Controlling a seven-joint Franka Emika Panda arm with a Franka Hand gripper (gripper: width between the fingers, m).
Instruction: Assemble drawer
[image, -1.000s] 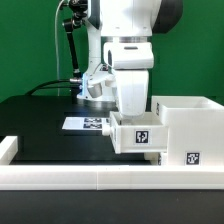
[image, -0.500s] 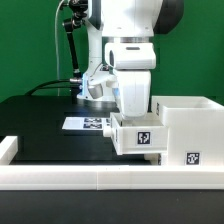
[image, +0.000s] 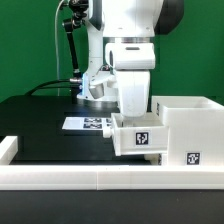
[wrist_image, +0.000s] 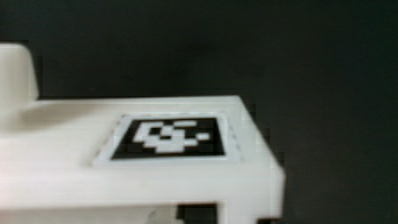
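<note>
A small white tray box (image: 138, 134) with a square tag on its front is held above the black table. It sits tight against the exterior view's left side of the large white shell (image: 186, 128). My gripper (image: 135, 112) comes straight down onto the tray box's far wall. Its fingertips are hidden behind that wall, and the jaws look closed on it. In the wrist view the tray box (wrist_image: 107, 175) fills the near part of the picture, with a tag (wrist_image: 169, 138) on its upper face. The second tray box is partly in view, low in the shell.
The marker board (image: 88, 124) lies flat on the table behind the tray box. A low white rail (image: 70, 176) runs along the table's near edge, with a raised end (image: 8, 148) at the exterior view's left. The arm's base and cables (image: 72, 60) stand at the back.
The hand has shifted slightly with the tray box. The shell has stayed where it was.
</note>
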